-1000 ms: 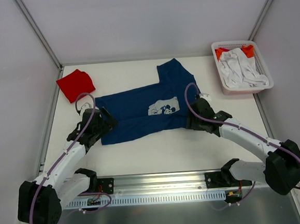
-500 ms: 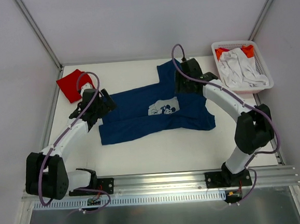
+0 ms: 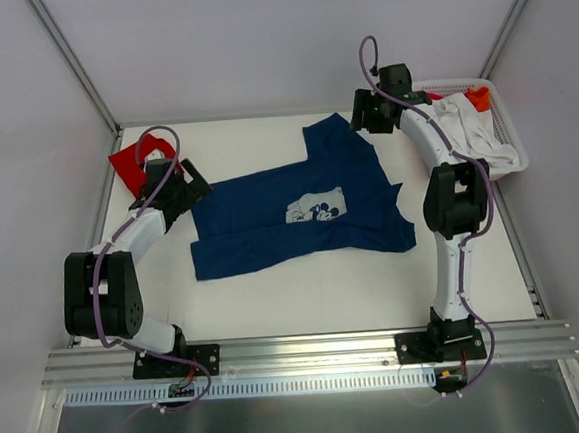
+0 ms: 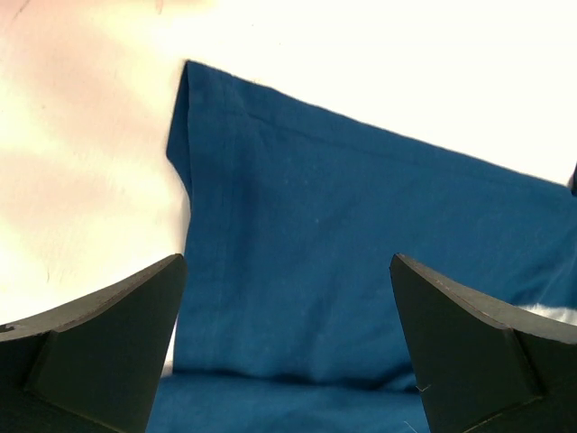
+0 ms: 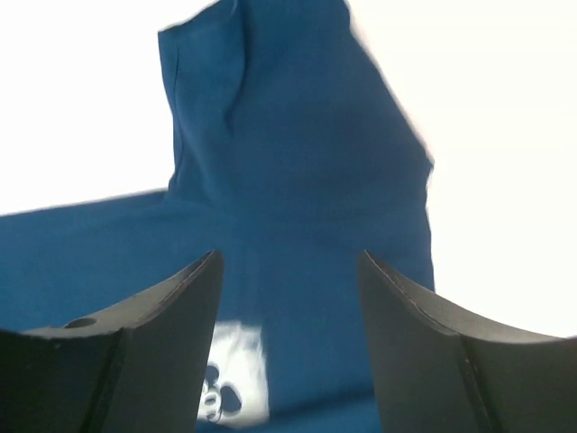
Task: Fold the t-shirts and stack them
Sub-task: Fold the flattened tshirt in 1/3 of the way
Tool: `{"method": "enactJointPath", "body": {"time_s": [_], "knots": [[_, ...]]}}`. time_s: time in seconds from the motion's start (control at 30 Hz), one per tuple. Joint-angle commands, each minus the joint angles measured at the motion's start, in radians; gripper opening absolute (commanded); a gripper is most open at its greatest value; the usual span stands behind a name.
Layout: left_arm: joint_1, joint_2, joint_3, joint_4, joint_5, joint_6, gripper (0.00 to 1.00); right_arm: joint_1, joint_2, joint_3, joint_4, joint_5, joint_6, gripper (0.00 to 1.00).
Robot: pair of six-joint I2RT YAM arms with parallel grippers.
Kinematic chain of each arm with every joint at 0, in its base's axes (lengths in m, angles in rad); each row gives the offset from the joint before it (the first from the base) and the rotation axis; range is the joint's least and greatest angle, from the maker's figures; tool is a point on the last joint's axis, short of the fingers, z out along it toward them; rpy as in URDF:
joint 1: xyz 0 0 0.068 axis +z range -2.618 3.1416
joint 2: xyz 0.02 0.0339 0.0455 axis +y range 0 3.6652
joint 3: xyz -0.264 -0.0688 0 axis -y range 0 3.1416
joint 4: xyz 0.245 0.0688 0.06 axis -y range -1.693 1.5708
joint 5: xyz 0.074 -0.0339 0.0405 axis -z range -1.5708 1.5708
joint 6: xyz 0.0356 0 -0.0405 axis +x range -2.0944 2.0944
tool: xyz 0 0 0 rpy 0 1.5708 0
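Upper left of the overhead view, the red t-shirt [image 3: 126, 161] sits folded at the table's corner, half hidden behind the left arm. The left gripper [image 4: 287, 262] hangs just beside it with its claw spread wide and nothing between the fingers. In its wrist view it looks down on the hem corner of the navy blue t-shirt [image 3: 269, 213]. That shirt lies partly folded across the middle of the frame, cartoon print [image 3: 316, 207] face up, one sleeve pointing towards the top edge. Further right, the right gripper [image 5: 288, 257] hovers over that sleeve, claw apart and empty. At the far right, close behind that arm, is the white basket [image 3: 518, 158] with pale cloth heaped inside. Now the dangers: the left claw is so near the red shirt that a careless dip could snag it and undo its fold. It might also pinch only the top layer of the navy hem. And if the two arms grab unevenly, the fold comes out skewed and bunched.
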Motion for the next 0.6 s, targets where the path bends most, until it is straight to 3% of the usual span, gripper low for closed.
{"method": "enactJointPath", "body": {"time_s": [0.0,0.2,0.57], "knots": [[0.016,0.031,0.042,0.059,0.044,0.017,0.98,-0.085,0.117,0.163,-0.009,-0.195,0.028,0.64],[0.022,0.097,0.084,0.069,0.047,0.032,0.97,-0.184,0.317,0.356,0.125,-0.442,0.179,0.67],[0.026,0.163,0.114,0.076,0.047,0.029,0.97,-0.269,0.507,0.354,0.468,-0.708,0.500,0.66]]}}
